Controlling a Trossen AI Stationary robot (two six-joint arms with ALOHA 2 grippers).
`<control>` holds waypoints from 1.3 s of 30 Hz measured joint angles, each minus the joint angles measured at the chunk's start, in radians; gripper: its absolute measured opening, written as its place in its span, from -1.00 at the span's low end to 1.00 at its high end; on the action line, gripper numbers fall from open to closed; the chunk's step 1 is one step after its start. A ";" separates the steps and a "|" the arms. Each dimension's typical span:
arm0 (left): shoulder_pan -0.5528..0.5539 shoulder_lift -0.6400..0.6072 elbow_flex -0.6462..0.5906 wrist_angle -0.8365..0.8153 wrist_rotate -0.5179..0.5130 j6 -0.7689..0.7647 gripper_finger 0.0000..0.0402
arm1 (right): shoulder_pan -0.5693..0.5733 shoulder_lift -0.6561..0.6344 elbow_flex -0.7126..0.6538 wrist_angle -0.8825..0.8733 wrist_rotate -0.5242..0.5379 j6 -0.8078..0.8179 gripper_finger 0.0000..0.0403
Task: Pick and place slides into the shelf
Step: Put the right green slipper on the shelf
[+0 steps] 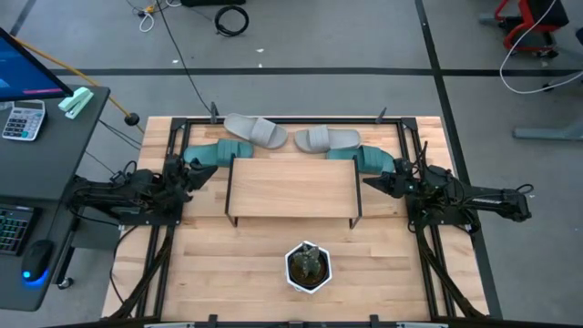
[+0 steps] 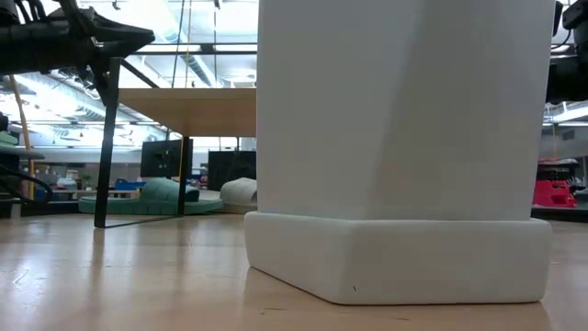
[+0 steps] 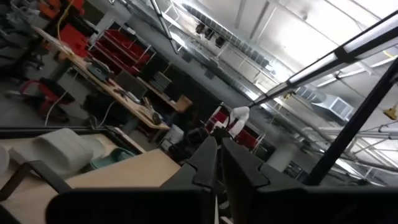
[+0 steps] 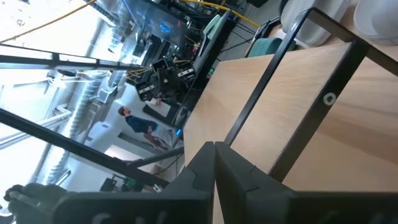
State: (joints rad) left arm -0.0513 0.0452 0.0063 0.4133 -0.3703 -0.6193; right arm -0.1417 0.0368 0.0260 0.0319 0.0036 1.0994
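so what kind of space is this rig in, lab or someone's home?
Most likely a robotics lab or workshop. The wooden table stands on a taped concrete floor with loose cables, a desk with a monitor beside it, and workbenches plus exposed ceiling ducting behind.

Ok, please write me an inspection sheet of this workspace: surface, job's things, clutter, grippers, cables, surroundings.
Surface: wooden table, mostly bare at the near side.
Job's things: shelf stands mid-table, nothing on its top; two grey slides and two teal slides lie behind it.
Clutter: white pot with a plant in front of the shelf.
Grippers: left gripper and right gripper both shut, one at each shelf end, holding nothing.
Cables: black and yellow cables on the floor beyond.
Surroundings: desk with calculator and mouse.
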 joint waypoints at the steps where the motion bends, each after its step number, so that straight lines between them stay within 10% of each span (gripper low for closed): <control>1: 0.000 0.000 0.000 0.000 0.000 -0.008 -0.89 | 0.000 0.000 0.000 0.001 0.000 0.000 -0.91; 19: 0.029 0.155 0.237 -0.034 -0.030 0.061 -0.76 | -0.032 0.095 0.253 -0.132 0.050 -0.206 -0.91; 39: 0.182 0.590 1.085 -1.055 -0.032 0.135 -0.50 | -0.321 0.809 1.061 -1.227 0.081 -0.479 -0.91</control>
State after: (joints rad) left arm 0.1305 0.6352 1.0915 -0.6412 -0.4025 -0.4846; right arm -0.4631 0.8460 1.0865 -1.1947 0.0842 0.6204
